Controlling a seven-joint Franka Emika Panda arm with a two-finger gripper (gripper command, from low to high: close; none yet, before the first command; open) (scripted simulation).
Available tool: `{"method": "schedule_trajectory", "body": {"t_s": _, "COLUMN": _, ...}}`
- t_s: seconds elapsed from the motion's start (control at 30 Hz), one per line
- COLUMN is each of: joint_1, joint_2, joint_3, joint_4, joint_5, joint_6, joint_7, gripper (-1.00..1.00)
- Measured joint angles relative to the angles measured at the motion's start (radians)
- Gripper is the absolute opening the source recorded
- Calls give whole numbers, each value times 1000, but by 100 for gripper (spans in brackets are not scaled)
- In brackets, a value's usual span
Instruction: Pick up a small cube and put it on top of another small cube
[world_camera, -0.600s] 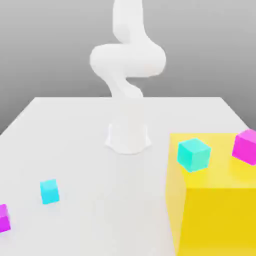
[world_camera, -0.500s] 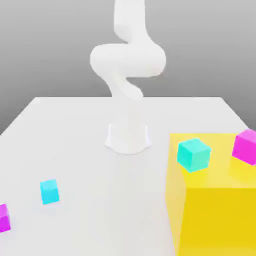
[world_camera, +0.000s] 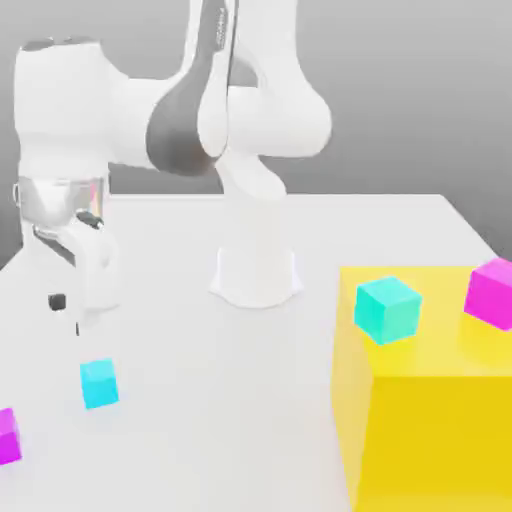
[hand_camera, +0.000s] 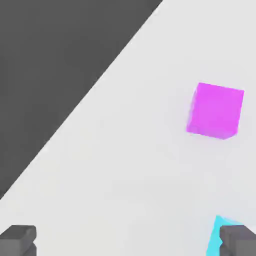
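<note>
Hovering spread and empty at about eleven o'clock of the small cube (world_camera: 99, 383), the hand (world_camera: 72, 310) has grasped nothing; the pick and the stacking both remain.

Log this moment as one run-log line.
phase: approach | gripper: open, empty, above table | target: small cube, on table, untouched | stack: not started

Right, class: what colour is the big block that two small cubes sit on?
Yellow. The big block shows best in the exterior view, carrying a turquoise cube and a magenta cube.
</note>
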Motion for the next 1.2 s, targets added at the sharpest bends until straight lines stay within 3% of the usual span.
{"method": "schedule_trajectory", "body": {"t_s": 0.13, "joint_1": -45, "joint_2": 146, "joint_3": -7, "joint_4": -48, "joint_5": 52, "joint_6": 99, "joint_7": 25, "gripper": 0}}
{"method": "schedule_trajectory", "body": {"t_s": 0.3, "joint_1": -146, "joint_2": 328, "joint_3": 116, "joint_4": -19, "joint_5": 153, "joint_6": 242, "joint_7": -45, "gripper": 0}}
{"method": "schedule_trajectory", "body": {"t_s": 0.33, "joint_1": -163, "joint_2": 352, "joint_3": 134, "joint_4": -14, "joint_5": 161, "joint_6": 263, "joint_7": -51, "gripper": -100}}
{"method": "schedule_trajectory", "body": {"t_s": 0.57, "joint_1": -166, "joint_2": 353, "joint_3": 137, "joint_4": -14, "joint_5": 158, "joint_6": 264, "joint_7": -48, "gripper": -100}}
{"method": "schedule_trajectory", "body": {"t_s": 0.8, "joint_1": -107, "joint_2": 128, "joint_3": 61, "joint_4": -50, "joint_5": 20, "joint_6": 77, "joint_7": 44, "gripper": -100}}
{"method": "schedule_trajectory", "body": {"t_s": 1.2, "joint_1": 258, "joint_2": -112, "joint_3": 256, "joint_4": 223, "joint_5": 29, "joint_6": -436, "joint_7": -363, "gripper": -100}}
